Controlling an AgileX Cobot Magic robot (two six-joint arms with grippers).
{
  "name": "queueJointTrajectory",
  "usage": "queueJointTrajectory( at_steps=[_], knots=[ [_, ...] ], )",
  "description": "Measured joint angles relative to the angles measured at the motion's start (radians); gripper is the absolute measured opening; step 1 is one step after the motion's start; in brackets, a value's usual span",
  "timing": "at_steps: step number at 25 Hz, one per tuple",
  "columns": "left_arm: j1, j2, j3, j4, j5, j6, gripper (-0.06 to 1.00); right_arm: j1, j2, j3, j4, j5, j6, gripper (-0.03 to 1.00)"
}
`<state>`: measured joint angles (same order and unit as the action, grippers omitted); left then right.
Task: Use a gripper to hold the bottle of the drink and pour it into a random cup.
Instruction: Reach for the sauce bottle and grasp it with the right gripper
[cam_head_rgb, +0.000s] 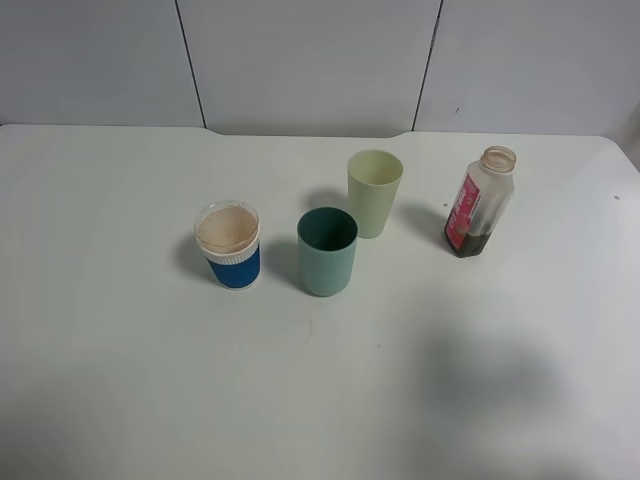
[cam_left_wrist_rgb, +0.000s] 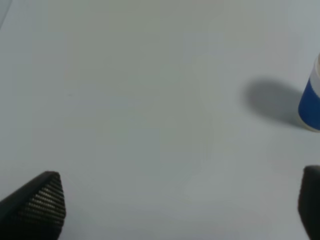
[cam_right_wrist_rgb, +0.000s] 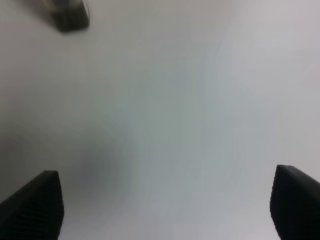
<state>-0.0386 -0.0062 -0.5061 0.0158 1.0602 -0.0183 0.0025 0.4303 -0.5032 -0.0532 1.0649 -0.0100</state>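
Note:
The bottle of the drink stands upright at the right of the table, capless, with a red-pink label and a little dark brown drink at its base. The pale yellow-green cup stands upright left of it. Neither arm shows in the exterior high view. My left gripper is open over bare table, its black fingertips wide apart. My right gripper is open too, fingertips wide apart, with the bottle's base blurred far ahead.
A teal-green cup stands in front of the pale cup. A blue-and-white cup stands to its left and shows at the edge of the left wrist view. The white table ends at a grey panelled wall behind.

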Motion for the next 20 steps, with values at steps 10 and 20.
queueJointTrajectory(
  at_steps=[10, 20],
  knots=[
    [0.000, 0.000, 0.000, 0.000, 0.000, 0.000, 0.93, 0.000, 0.268, -0.031, -0.015, -0.077, 0.010, 0.81],
    [0.000, 0.000, 0.000, 0.000, 0.000, 0.000, 0.93, 0.000, 0.605, -0.046, 0.000, -0.410, 0.010, 0.81]
  ],
)
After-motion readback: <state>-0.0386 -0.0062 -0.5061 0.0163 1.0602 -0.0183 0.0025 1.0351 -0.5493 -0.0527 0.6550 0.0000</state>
